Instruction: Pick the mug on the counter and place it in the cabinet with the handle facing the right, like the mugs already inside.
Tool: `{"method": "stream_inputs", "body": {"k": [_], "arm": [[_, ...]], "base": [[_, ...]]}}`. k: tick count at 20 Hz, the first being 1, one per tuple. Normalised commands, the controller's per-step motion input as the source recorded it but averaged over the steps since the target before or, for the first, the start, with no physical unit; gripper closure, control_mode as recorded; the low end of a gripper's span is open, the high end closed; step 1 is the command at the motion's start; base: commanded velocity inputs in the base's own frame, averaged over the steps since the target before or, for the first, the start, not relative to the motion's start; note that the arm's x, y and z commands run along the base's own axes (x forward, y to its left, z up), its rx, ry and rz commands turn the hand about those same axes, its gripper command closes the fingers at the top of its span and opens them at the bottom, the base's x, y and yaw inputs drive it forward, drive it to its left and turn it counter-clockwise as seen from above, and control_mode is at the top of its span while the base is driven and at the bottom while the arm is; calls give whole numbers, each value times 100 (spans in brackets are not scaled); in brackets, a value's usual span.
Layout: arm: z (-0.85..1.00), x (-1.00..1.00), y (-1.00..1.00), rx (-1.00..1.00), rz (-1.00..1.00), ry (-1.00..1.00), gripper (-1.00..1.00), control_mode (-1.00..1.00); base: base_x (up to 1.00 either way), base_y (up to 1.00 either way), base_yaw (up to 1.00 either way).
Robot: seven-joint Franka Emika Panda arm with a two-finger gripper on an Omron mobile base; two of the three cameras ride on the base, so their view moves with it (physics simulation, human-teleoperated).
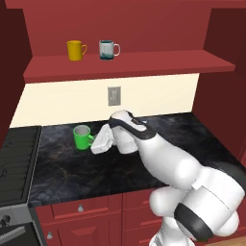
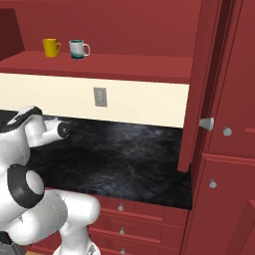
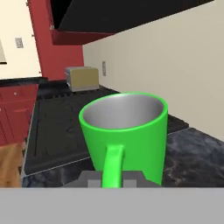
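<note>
While the mug [image 1: 82, 137] stands upright on the black tabletop [image 1: 120, 168], its grey inside shows. Its green handle [image 3: 112, 166] faces the tool [image 1: 98, 144], whose jaws cannot be judged open or closed.

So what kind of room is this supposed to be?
A kitchen, and a rendered one: a black counter over red drawers, mugs on a cabinet shelf, and a stove alongside.
</note>
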Motion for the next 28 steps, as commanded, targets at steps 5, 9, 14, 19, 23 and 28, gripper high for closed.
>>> {"method": "stream_inputs", "body": {"k": [5, 9, 14, 19, 23, 28], "arm": [[88, -35, -14, 0, 0, 2, 100, -100], [83, -34, -21, 0, 0, 6, 100, -100], [30, -50, -32, 11, 0, 10, 100, -100], [16, -65, -25, 12, -2, -8, 100, -100], [81, -44, -17, 21, 0, -4, 100, -100], [70, -18, -5, 4, 3, 6, 100, -100]], "base": [[0, 0, 0], [0, 0, 0], [0, 0, 0], [0, 0, 0], [0, 0, 0], [0, 0, 0]]}}
